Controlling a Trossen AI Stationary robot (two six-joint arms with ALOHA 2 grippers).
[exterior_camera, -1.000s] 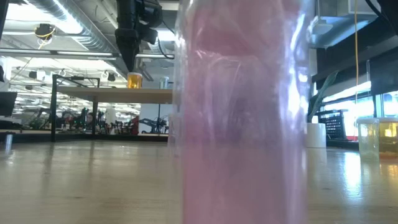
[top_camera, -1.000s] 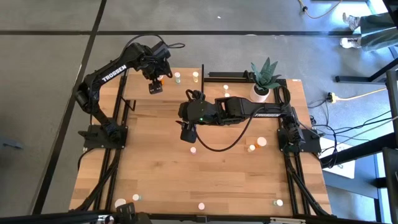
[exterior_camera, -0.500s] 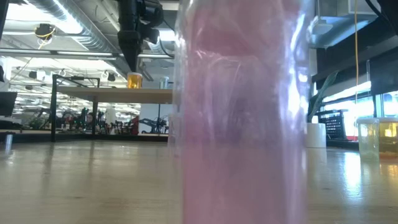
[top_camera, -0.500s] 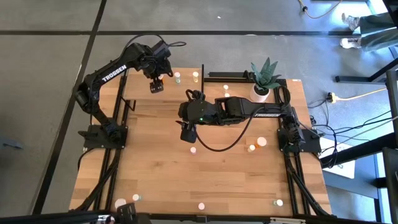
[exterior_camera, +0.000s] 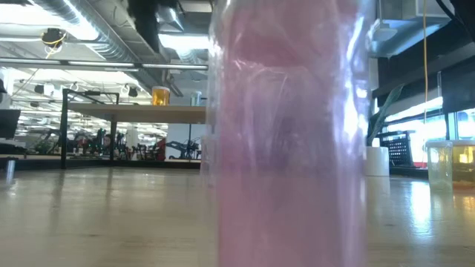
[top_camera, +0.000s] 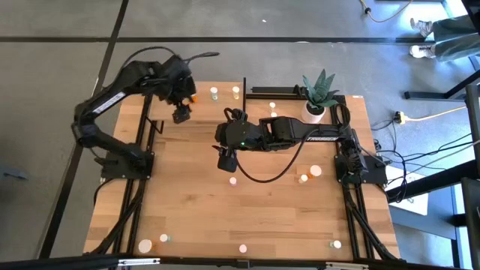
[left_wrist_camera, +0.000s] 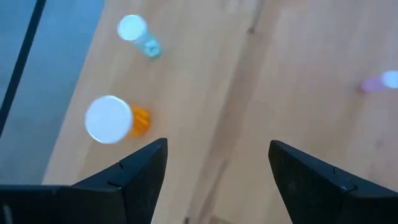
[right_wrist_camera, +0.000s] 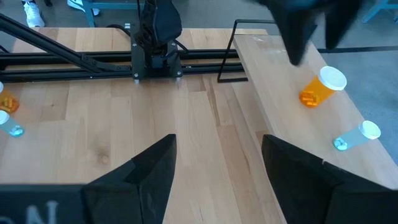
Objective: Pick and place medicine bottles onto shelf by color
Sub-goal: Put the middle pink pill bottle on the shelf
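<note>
Orange bottle (left_wrist_camera: 115, 119) stands on shelf (right_wrist_camera: 292, 124) | left gripper (left_wrist_camera: 217, 165) open, empty, above it | right gripper (right_wrist_camera: 217, 162) open, waiting | next: fetch another bottle

Plant (top_camera: 320, 85): green spiky leaves, far right of the tabletop.
Pot (top_camera: 315, 112): white, holding the plant.
Tabletop (top_camera: 195, 202): light-wood planks, on a black frame.
Floor (top_camera: 45, 112): grey, crossed by dark lines.
Yellow cable (top_camera: 431, 114): runs along the floor, right of the table.
</note>
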